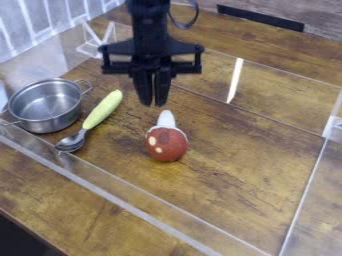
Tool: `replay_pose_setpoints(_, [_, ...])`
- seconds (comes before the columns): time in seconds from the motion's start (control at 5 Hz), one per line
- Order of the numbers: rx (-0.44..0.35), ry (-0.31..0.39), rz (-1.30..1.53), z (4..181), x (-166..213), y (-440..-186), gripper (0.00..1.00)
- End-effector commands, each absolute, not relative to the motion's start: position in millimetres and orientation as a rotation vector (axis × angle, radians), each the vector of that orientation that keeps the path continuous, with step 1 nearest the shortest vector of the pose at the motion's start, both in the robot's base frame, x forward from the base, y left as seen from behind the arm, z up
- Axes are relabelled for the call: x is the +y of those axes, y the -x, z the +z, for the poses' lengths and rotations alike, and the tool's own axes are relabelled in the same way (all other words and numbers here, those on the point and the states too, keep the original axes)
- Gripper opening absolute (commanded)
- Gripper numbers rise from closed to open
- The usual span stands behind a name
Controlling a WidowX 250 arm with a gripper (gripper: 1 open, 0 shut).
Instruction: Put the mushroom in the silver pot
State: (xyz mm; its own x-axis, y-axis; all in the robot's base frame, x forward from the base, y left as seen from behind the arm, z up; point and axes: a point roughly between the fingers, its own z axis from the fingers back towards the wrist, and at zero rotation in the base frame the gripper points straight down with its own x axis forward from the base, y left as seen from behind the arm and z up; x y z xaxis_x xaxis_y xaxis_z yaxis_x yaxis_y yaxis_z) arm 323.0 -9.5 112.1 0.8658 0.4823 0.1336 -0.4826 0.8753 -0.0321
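Observation:
The mushroom (166, 145) lies on its side on the wooden table, red-brown cap toward me and white stem pointing away. My gripper (154, 100) hangs above and just behind it, pointing straight down. Its dark fingers stand a narrow gap apart with nothing between them, and they do not touch the mushroom. The silver pot (44, 103) stands empty at the left, well apart from both.
A metal spoon (94, 118) with a yellow-green handle lies between the pot and the mushroom. A low clear plastic wall (120, 205) runs along the front, and another clear panel (237, 80) stands at the back right. A clear stand (96, 42) sits behind.

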Motion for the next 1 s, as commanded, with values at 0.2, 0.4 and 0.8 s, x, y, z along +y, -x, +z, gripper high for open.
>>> replay_pose_setpoints(0.2, [-0.185, 0.008, 0.479, 90.4, -18.0, -322.2, 1.00])
replay_pose_setpoints(0.4, [-0.180, 0.009, 0.501, 73.2, -20.6, -328.5, 1.00])
replay_pose_setpoints(0.8, [-0.167, 0.013, 0.395, 57.7, -3.1, -332.9, 0.00])
